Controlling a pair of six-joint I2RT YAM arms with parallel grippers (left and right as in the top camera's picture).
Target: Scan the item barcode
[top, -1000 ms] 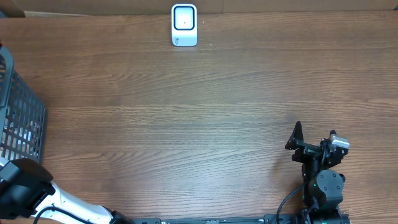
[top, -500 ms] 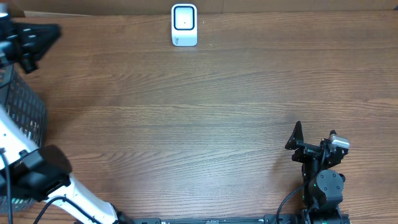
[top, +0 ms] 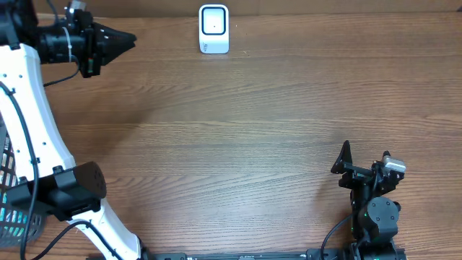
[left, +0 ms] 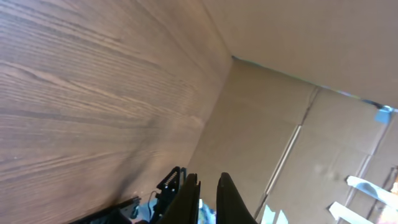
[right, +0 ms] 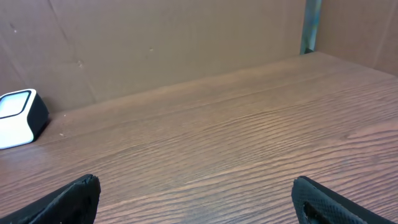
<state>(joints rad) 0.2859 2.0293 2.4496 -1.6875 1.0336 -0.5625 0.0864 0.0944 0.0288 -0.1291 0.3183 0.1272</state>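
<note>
1. Black and tapering to a point, the left pincer (top: 127, 38) is closed, its two fingers (left: 191, 198) drawn almost together in the left wrist view; nothing can be seen gripped between them.
2. This pincer hangs over the far left corner of the wood-grain tabletop (top: 253, 130), tip turned toward the right; behind it the white left arm (top: 32, 108) runs down the left edge of the overhead view to a black joint near the front.
3. The scanner (top: 214, 29), a small white block with a dark window, stands upright at the far edge of the tabletop, to the right of the left pincer and well apart from it; the right wrist view shows it at the far left, just in front of the cardboard wall (right: 155, 37).
4. A dark wire basket (top: 9, 166) sits at the left edge, partly hidden by the left arm; its contents cannot be made out, so where the item to be scanned lies cannot be told.
5. The right pincer (right: 194, 183) stands wide, its black fingers (right: 68, 202) at opposite lower corners of the right wrist view with bare wood between them; it holds nothing.
6. The right arm (top: 375, 209) is folded at the front right of the tabletop, well apart from the scanner.
</note>
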